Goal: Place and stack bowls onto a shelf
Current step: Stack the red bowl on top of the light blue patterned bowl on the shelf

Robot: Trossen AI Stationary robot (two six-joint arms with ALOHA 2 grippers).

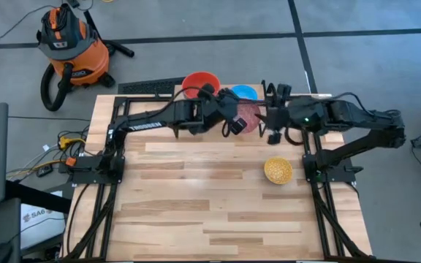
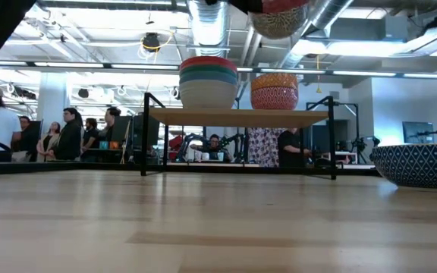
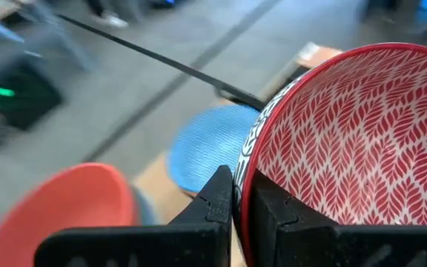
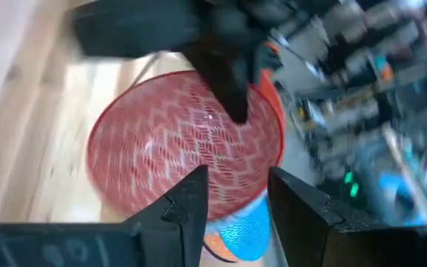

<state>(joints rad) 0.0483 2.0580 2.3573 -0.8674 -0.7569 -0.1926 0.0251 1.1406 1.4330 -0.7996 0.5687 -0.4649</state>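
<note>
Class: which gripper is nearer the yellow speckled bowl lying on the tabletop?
Right. The right gripper is just beyond the yellow speckled bowl; the left gripper, gripping the red patterned bowl, sits farther off.

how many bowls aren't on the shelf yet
2. The red leaf-patterned bowl is held by its rim in the fingers of the left gripper, above the light-wood shelf. The yellow speckled bowl sits on the slatted wooden tabletop. None seem hidden.
</note>
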